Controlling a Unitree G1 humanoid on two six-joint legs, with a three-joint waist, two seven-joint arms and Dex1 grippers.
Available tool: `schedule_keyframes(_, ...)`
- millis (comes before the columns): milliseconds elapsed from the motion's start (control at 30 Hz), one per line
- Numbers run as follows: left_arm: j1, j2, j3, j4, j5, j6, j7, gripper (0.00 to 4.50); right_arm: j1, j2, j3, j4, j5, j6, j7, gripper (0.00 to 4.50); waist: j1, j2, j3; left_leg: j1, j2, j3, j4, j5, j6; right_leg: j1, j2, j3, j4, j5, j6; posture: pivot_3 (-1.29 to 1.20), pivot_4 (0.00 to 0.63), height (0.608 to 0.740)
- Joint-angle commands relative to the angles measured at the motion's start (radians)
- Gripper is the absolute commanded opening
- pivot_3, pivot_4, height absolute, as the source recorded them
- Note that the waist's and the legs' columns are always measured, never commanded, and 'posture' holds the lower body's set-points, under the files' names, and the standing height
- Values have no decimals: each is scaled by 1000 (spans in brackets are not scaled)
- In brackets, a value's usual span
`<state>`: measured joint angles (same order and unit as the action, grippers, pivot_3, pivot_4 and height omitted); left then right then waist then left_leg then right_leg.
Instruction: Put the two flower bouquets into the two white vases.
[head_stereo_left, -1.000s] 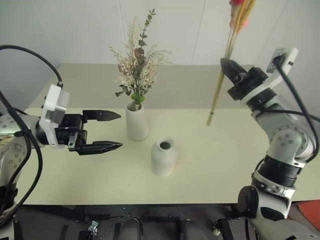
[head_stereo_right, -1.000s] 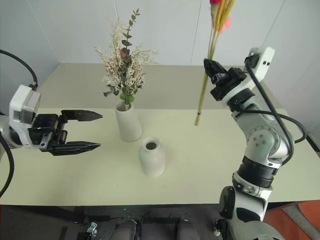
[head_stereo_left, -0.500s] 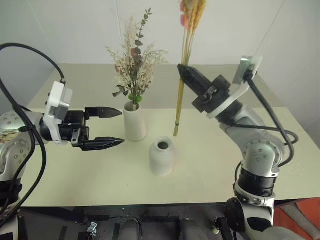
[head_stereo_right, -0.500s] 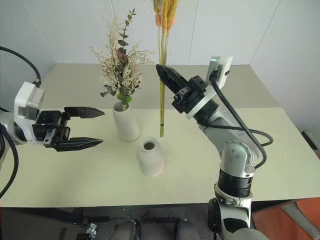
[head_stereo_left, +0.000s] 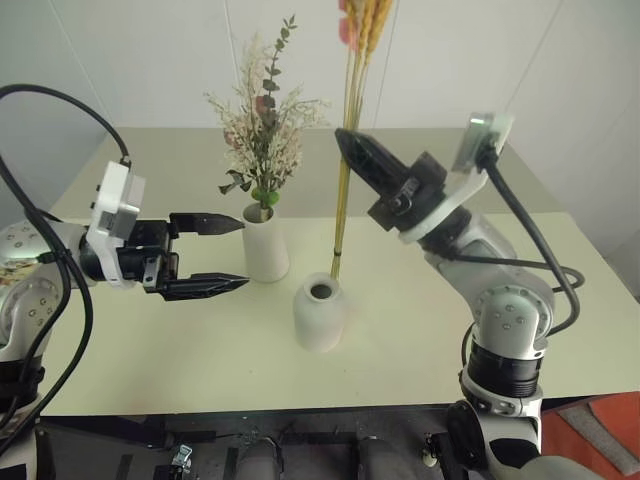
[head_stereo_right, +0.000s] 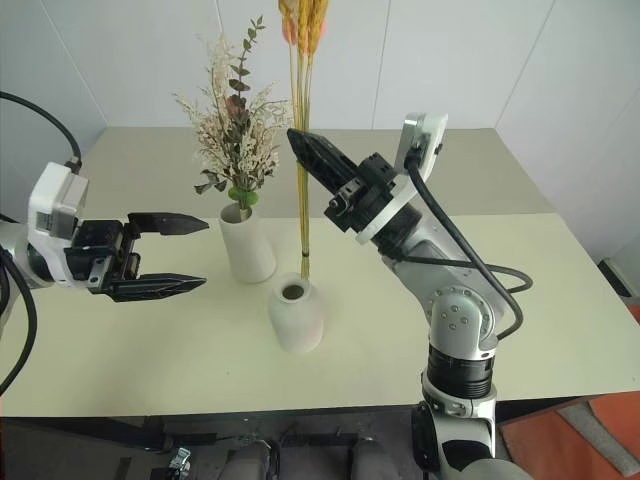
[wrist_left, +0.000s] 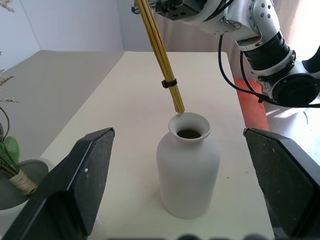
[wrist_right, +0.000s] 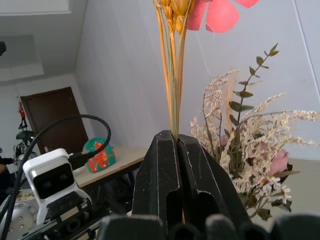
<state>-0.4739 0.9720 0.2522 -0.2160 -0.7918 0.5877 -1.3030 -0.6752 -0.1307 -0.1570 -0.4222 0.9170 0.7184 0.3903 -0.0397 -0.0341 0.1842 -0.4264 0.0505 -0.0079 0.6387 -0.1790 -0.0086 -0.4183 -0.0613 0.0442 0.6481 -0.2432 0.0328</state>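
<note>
Right gripper (head_stereo_left: 349, 143): clenched on wheat bunch (head_stereo_left: 345, 180), stalk ends just below it at the rim of the rounded vase (head_stereo_left: 319, 312).
Left gripper (head_stereo_left: 233, 255): released, empty; tall vase (head_stereo_left: 266, 243) with bushy bouquet (head_stereo_left: 262, 135) just beyond its tips.
Left wrist view: rounded vase between the spread fingers (wrist_left: 70, 186), stalk tips touching its lip.
Right wrist view: fingers (wrist_right: 162, 182) pinched together on the stalks.

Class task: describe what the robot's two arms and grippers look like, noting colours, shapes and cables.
Both arms are silver-grey metal with black joint rings and looping black cables. The left gripper and right gripper each have two black pointed fingers, with a white camera box on each wrist.
</note>
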Motion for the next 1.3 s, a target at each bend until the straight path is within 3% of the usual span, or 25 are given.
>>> schedule_keyframes(33, -24, 10, 15, -6, -8, -4, 2, 4500, 9, -8, 16, -7, 15, -30, 28, 54, -1, 0, 0, 0, 0, 0, 0, 0, 0, -1, 0, 0, 0, 0, 0, 0, 150, 740)
schedule_keyframes(267, -4, 17, 34, -23, -13, 2, 11, 4500, 24, -1, 47, 31, -1, -65, 54, 54, -3, 0, 0, -1, 1, 1, -1, 0, 0, -2, 1, 1, 0, 0, -1, 0, 150, 740)
schedule_keyframes(767, 1, 17, 35, -24, -16, 3, 15, 4500, -144, -6, 12, 121, 4, -132, 45, 54, -3, 0, 0, -3, 1, 1, -1, 0, 0, -4, 1, 1, 0, 1, -1, 0, 150, 740)
schedule_keyframes(1133, -5, 14, 27, -19, -14, 2, 13, 4500, -91, -13, 23, 70, 137, -50, 36, 54, -3, 0, 0, -3, 1, 1, -1, 0, 0, -4, 1, 1, 0, 1, -1, 0, 150, 740)
schedule_keyframes(1300, -10, 15, 25, -16, -12, 1, 14, 4500, -60, -6, 51, 86, 125, -51, 46, 54, -3, 0, 0, -3, 1, 1, -1, 0, 0, -4, 1, 1, 0, 1, -2, 0, 150, 740)
